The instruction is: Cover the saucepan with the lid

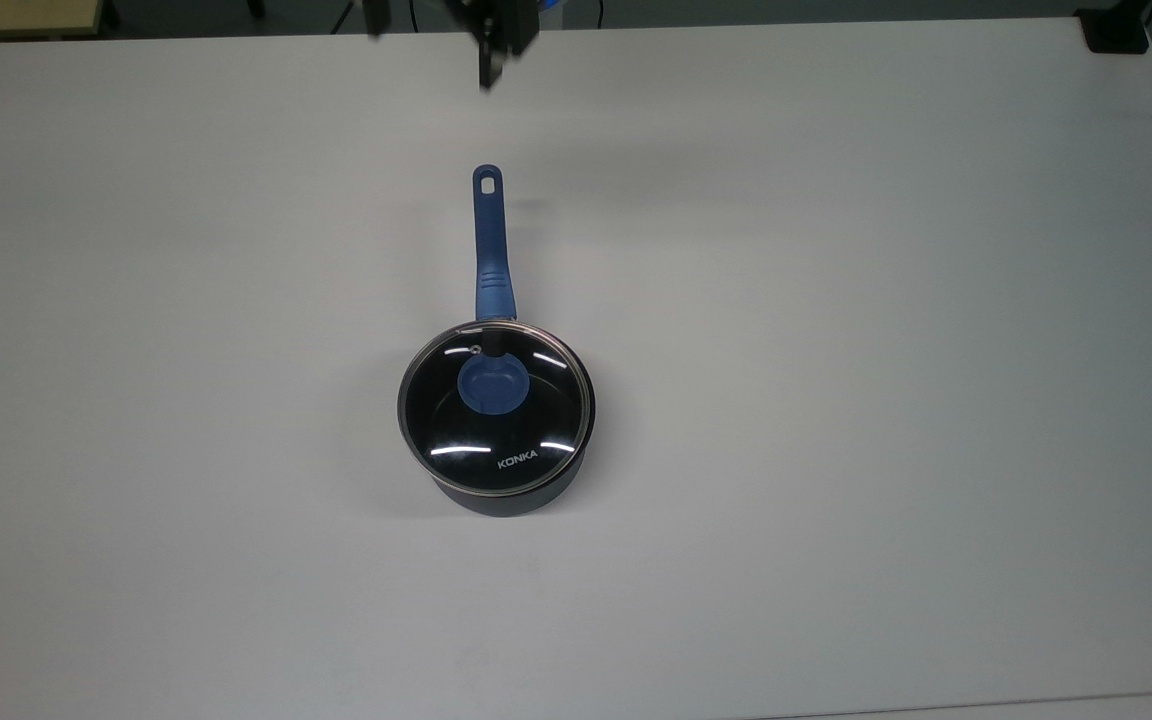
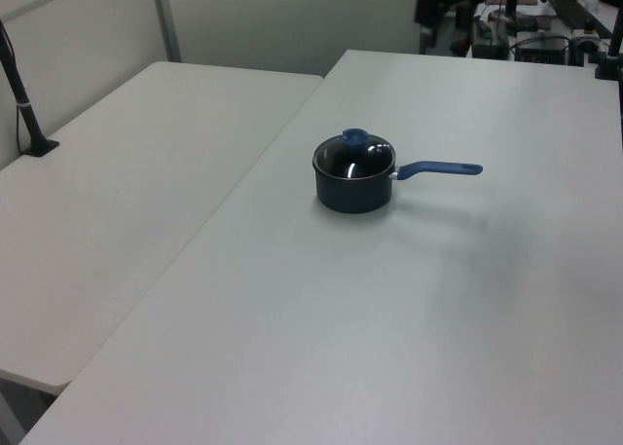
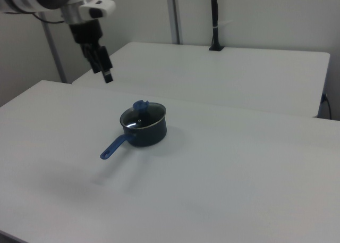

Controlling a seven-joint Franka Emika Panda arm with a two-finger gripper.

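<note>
Resting level on the pan [image 1: 506, 490], the lid [image 1: 494, 407] covers the whole mouth, its steel rim lining up with the pan's edge all round, so the task looks done. Its blue knob [image 1: 493, 386] sits at the centre, free of any grip. The pan's handle [image 1: 489, 245] points toward the top view's upper edge, flat over the bare table [image 1: 886, 350]. Well apart from the pan and high above the table hangs the gripper [image 3: 104, 67], clear of the lid; its fingers are spread.
</note>
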